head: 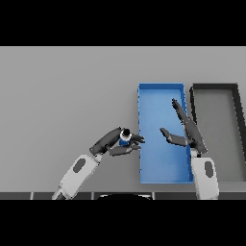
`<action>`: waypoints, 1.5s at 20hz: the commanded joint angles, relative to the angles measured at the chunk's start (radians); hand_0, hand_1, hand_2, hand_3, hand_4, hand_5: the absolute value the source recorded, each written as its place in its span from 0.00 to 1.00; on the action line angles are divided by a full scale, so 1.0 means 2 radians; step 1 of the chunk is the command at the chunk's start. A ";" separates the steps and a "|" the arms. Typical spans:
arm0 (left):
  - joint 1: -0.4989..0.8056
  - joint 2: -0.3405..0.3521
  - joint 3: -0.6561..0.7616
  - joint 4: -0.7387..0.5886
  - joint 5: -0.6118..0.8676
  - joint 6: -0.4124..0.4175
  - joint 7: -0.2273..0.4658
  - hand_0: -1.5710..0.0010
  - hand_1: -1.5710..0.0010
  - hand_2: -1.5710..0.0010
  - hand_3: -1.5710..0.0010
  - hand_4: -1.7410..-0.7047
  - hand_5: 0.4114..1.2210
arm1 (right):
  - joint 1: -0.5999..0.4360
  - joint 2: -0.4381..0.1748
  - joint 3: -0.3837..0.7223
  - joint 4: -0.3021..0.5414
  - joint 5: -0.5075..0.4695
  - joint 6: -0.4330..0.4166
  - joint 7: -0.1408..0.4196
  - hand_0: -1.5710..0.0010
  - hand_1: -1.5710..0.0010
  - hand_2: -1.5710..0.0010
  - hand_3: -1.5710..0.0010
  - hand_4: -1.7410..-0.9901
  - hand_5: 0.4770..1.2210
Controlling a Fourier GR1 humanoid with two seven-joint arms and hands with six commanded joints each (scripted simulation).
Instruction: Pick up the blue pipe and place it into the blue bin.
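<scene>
The blue pipe (125,140) is a short blue piece with a dark end, held at the left rim of the blue bin (150,98). My left hand (116,141) is curled round it, thumb and fingers pinching it, with the fingertips reaching just over the bin's left wall. The blue bin is a long rectangular tray in the middle right of the table. My right hand (188,131) hovers above the bin's right side with fingers straight and thumb spread, holding nothing.
A dark grey bin (236,126) of similar shape stands directly to the right of the blue bin, its walls nearly touching it. The grey table (67,96) stretches wide to the left and back.
</scene>
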 commanded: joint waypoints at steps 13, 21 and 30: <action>0.007 -0.014 0.016 -0.006 -0.031 -0.018 0.011 0.00 0.00 0.00 0.00 0.26 1.00 | -0.092 -0.097 0.072 -0.155 -0.119 0.148 0.137 1.00 1.00 1.00 1.00 0.65 0.06; 0.006 -0.027 0.030 -0.006 -0.035 -0.044 0.018 0.00 0.00 0.00 0.00 0.26 1.00 | -0.162 -0.071 0.125 -0.129 -0.147 0.183 0.207 1.00 1.00 1.00 1.00 0.71 0.05; 0.018 -0.040 0.044 -0.006 -0.035 -0.078 0.008 0.00 0.00 0.00 0.00 0.27 1.00 | -0.228 -0.016 0.167 -0.065 -0.140 0.210 0.232 0.98 0.93 0.92 0.97 0.69 0.05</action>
